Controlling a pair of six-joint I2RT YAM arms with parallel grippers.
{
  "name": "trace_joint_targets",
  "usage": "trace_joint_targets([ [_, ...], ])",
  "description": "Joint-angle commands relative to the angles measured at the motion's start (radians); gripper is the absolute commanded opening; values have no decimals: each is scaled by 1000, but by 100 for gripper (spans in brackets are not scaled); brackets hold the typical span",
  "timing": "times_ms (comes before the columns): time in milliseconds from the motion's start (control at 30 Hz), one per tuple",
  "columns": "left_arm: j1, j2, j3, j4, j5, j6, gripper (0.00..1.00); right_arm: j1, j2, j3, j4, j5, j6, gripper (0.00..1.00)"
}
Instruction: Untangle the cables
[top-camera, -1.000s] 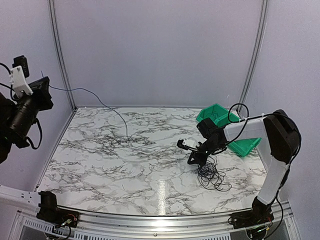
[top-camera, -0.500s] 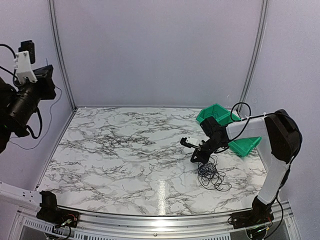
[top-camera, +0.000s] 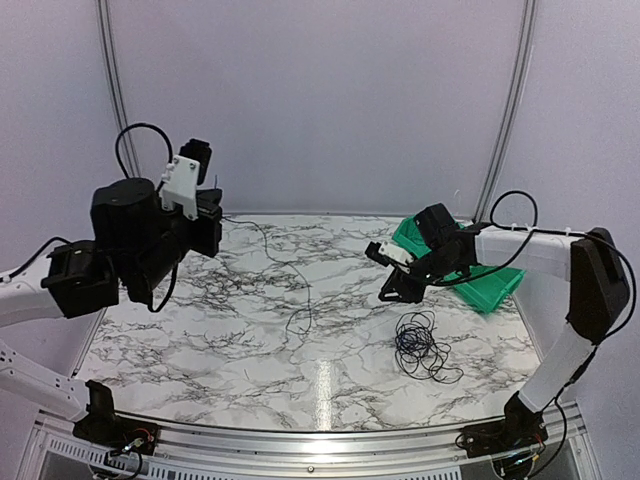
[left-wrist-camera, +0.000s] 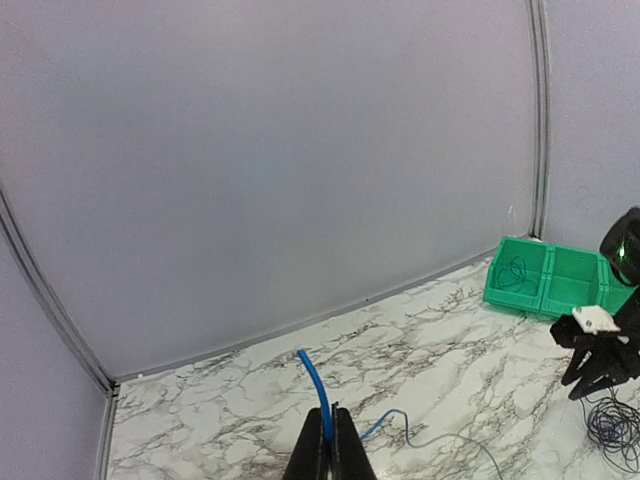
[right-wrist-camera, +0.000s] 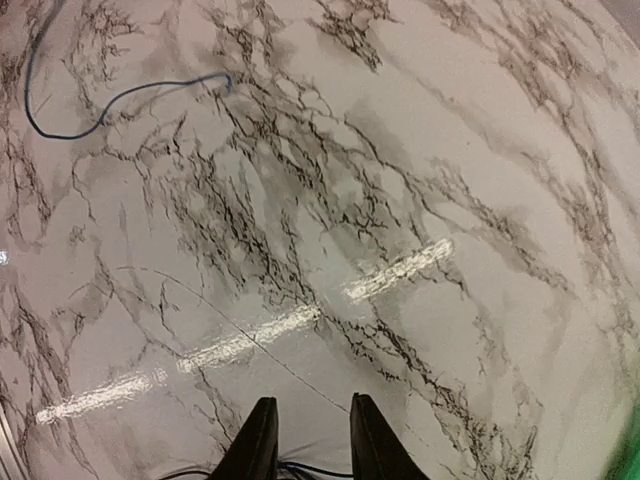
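The cables are a hand-sized tangle (top-camera: 424, 346) of thin black loops with some blue, lying on the marble table at the right; it also shows in the left wrist view (left-wrist-camera: 614, 424). One long thin blue cable (top-camera: 311, 295) runs free from it across the table. My left gripper (top-camera: 213, 222) is shut on that blue cable (left-wrist-camera: 322, 400) near its end, held above the back left of the table. My right gripper (top-camera: 390, 295) is open and empty, above the table just behind and left of the tangle. In the right wrist view the gripper (right-wrist-camera: 310, 440) has cable strands at its base.
A green bin (top-camera: 455, 255) with three compartments stands at the back right, one holding a coil (left-wrist-camera: 515, 272). The blue cable's slack (right-wrist-camera: 100, 100) lies on the marble ahead of my right gripper. Grey walls close the table at back and sides.
My left arm has swung in from the left edge over the table, carrying the blue cable. My right gripper has risen off the tangle and moved back toward the bin.
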Motion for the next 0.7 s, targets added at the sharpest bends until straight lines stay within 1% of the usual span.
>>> trace_joint_targets([
  [0,62,107,-52,49,210,-123,0,-6,-86,87,-58,-88,-43,29],
  [33,74,134,-66,70,248,-158,0,-5,-96,97,-63,-102,-44,30],
  [133,96,204,-110,150,330,-195,0,4,-113,127,-73,-160,-39,34],
  [200,105,237,-130,204,383,-204,0,29,-105,141,-63,-164,-19,40],
  [300,117,269,-161,281,434,-218,0,95,-54,169,-74,-143,-18,43],
  [400,145,270,-186,325,493,-299,0,143,6,206,-83,-146,-13,48],
  [467,157,276,-187,338,527,-346,0,167,41,251,-90,-164,-6,50],
  [533,159,292,-177,344,550,-352,0,188,69,290,-81,-174,18,51],
  [600,160,304,-173,352,558,-344,0,206,103,316,-45,-165,50,52],
  [667,168,300,-190,377,584,-343,0,220,134,333,21,-121,93,52],
])
